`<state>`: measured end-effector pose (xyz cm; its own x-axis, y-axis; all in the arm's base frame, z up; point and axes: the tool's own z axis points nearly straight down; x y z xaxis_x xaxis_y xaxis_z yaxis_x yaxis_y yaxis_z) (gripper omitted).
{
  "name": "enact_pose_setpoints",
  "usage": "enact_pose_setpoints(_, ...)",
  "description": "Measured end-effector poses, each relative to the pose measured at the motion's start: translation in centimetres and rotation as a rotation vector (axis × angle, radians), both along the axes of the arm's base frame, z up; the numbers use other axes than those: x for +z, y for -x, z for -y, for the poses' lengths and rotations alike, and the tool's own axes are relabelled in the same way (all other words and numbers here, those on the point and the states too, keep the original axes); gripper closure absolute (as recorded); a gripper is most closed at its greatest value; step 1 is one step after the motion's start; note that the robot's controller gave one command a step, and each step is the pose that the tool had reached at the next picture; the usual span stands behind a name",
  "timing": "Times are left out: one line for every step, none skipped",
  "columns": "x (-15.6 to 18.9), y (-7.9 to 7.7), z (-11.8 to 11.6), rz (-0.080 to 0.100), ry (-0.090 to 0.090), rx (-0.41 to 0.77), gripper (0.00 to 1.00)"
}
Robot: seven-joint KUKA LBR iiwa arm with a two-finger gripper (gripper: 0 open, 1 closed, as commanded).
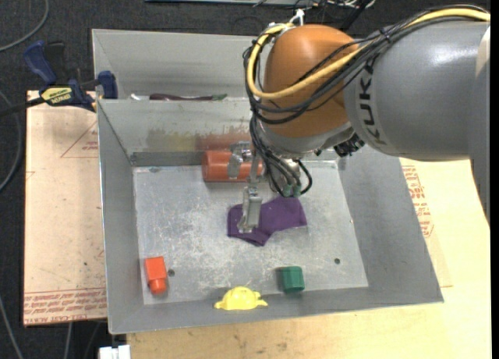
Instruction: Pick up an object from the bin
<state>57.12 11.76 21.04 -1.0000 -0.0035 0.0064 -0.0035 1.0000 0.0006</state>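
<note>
My gripper [251,223] hangs below the orange wrist cover, its finger tips down on a crumpled purple cloth [274,217] in the middle of the bin floor. One metal finger [253,205] shows against the cloth's left part. An orange-red cylinder-like thing [220,165] lies just behind the gripper near the back wall, partly hidden by the wrist.
An orange block [156,274] sits at the front left of the bin. A yellow thing [240,300] lies at the front edge, and a green block [291,279] stands to its right. The arm covers the bin's back right.
</note>
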Motion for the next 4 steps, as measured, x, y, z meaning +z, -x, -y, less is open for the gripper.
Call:
enact_pose_setpoints(0.5, -0.1, 0.1, 0.008, -0.001, -0.003, 0.0)
enact_pose_setpoints(-5.6, -3.2, 2.7, 0.012, -0.002, 0.011, 0.0)
enact_pose_setpoints(-5.9, -3.4, 8.2, -0.002, -0.002, -0.025, 0.0)
enact_pose_setpoints(-6.5, -2.1, 9.2, 0.015, -0.002, 0.073, 0.0)
